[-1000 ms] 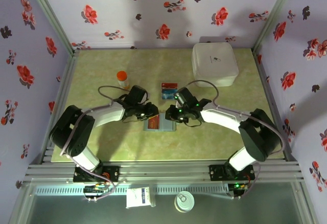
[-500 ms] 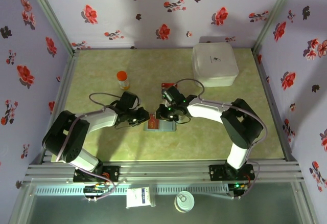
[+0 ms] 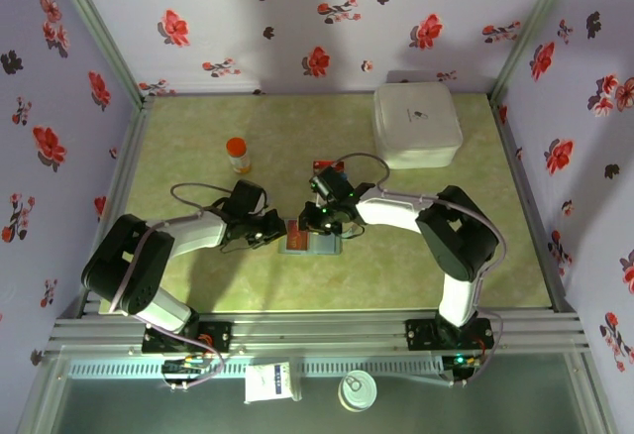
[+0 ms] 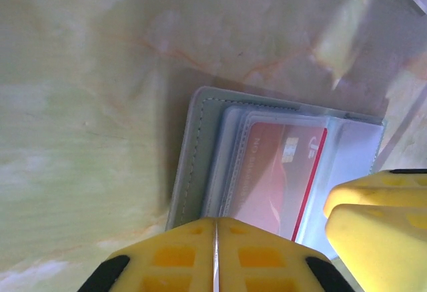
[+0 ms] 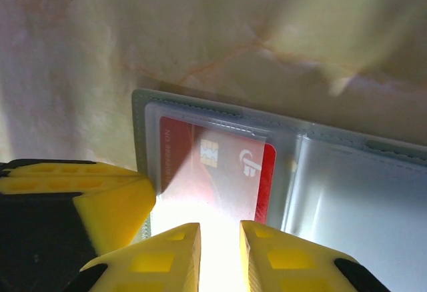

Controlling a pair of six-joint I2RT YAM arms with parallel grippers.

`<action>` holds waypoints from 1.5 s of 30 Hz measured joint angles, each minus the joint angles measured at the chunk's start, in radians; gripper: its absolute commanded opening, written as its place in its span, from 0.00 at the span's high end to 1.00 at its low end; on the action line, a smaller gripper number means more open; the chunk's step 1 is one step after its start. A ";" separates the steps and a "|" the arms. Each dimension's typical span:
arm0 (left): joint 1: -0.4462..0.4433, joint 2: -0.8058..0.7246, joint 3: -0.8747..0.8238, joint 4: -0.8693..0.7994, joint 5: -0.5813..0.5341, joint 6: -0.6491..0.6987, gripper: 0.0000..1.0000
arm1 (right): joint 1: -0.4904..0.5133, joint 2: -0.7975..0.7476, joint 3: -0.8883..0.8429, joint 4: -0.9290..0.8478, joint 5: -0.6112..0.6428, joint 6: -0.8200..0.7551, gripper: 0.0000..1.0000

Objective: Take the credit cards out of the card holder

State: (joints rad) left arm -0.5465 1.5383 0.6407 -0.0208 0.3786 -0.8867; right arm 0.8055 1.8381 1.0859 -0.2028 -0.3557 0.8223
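The card holder (image 3: 323, 245) lies open and flat near the middle of the table, a grey bifold with clear sleeves (image 4: 200, 147) (image 5: 139, 127). One of the credit cards, a red one (image 4: 280, 167) (image 5: 223, 165), sits in the left panel's sleeve. My left gripper (image 3: 277, 232) (image 4: 215, 231) is shut, its tips over that panel's edge; whether they pinch anything is hidden. My right gripper (image 3: 319, 222) (image 5: 219, 237) reaches in from the other side. Its jaws stand a narrow gap apart over the red card's near edge, where glare washes out the gap.
A large white box (image 3: 416, 124) stands at the back right. An orange-capped bottle (image 3: 237, 153) stands at the back left. A red card edge (image 3: 325, 165) lies on the table just behind the right arm. Patterned walls close the table on three sides.
Both arms have come down and to the left over the holder. The left jaws have closed. The right arm now covers most of the cards lying behind the holder.
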 measured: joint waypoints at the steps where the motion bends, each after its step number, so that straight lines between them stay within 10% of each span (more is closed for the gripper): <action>1: 0.000 0.001 -0.002 0.000 0.000 0.000 0.92 | 0.000 0.004 0.000 0.001 0.000 0.000 0.78; 45: 0.002 0.016 -0.002 0.011 0.013 0.000 0.96 | 0.001 0.024 0.015 -0.061 0.046 -0.013 0.78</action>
State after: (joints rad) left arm -0.5446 1.5539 0.6384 -0.0101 0.3920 -0.8864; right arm 0.8062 1.8626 1.1007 -0.2638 -0.3099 0.8097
